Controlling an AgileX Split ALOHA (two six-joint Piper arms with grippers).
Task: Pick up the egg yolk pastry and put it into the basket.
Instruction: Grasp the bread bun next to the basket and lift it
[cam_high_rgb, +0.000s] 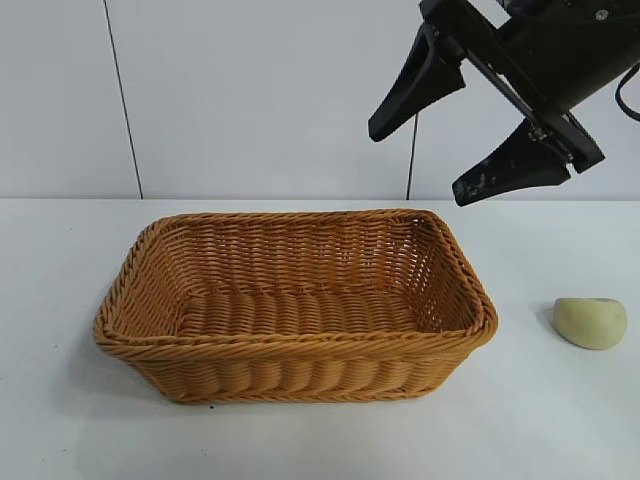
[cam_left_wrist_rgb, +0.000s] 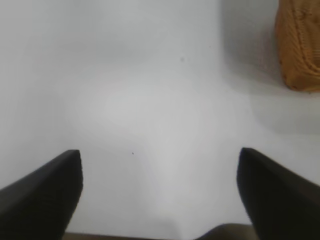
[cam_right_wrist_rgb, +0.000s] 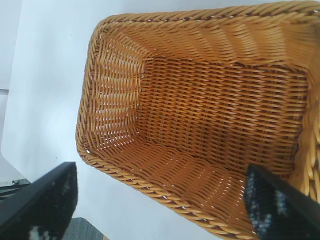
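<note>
The egg yolk pastry (cam_high_rgb: 590, 322), a small pale yellow-green lump, lies on the white table to the right of the basket, apart from it. The orange-brown wicker basket (cam_high_rgb: 300, 346) stands in the middle of the table with nothing inside. My right gripper (cam_high_rgb: 425, 162) hangs open high above the basket's back right corner, up and to the left of the pastry, with nothing between its fingers. Its wrist view looks down into the bare basket (cam_right_wrist_rgb: 115, 100) between the spread fingers (cam_right_wrist_rgb: 50, 202). My left gripper (cam_left_wrist_rgb: 160, 190) is open over bare table, a basket corner (cam_left_wrist_rgb: 300, 45) off to one side.
A white wall rises behind the table. White tabletop (cam_high_rgb: 70, 420) surrounds the basket on all sides, with a strip of it between the basket and the pastry.
</note>
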